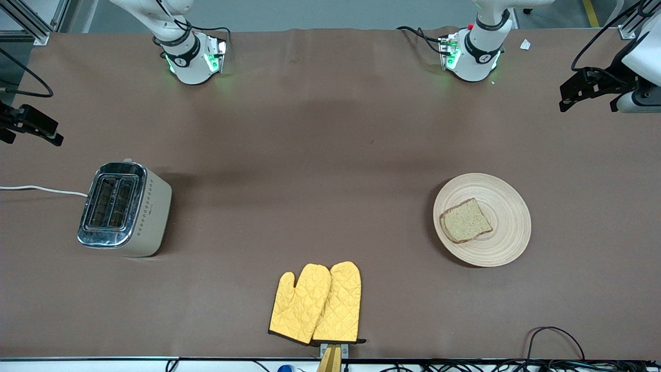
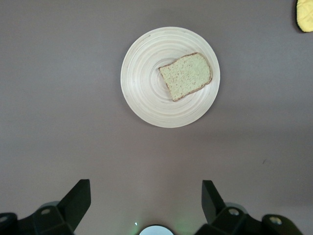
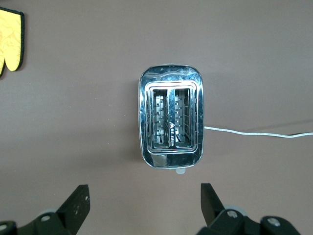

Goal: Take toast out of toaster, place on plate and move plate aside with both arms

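The toast (image 1: 466, 221) lies flat on the round pale wooden plate (image 1: 508, 206) toward the left arm's end of the table. The left wrist view shows the toast (image 2: 186, 76) on the plate (image 2: 142, 83) from high above. My left gripper (image 2: 145, 188) is open and empty, raised over bare table near the plate; in the front view it (image 1: 570, 98) shows at the table's end. My right gripper (image 3: 145, 192) is open and empty, raised over bare table beside the toaster; in the front view it (image 1: 31, 126) shows at the other end.
A silver two-slot toaster (image 1: 124, 206) with a white cord stands toward the right arm's end; its slots look empty in the right wrist view (image 3: 171, 120). Two yellow oven mitts (image 1: 317, 305) lie near the table's front edge. Cables run along that edge.
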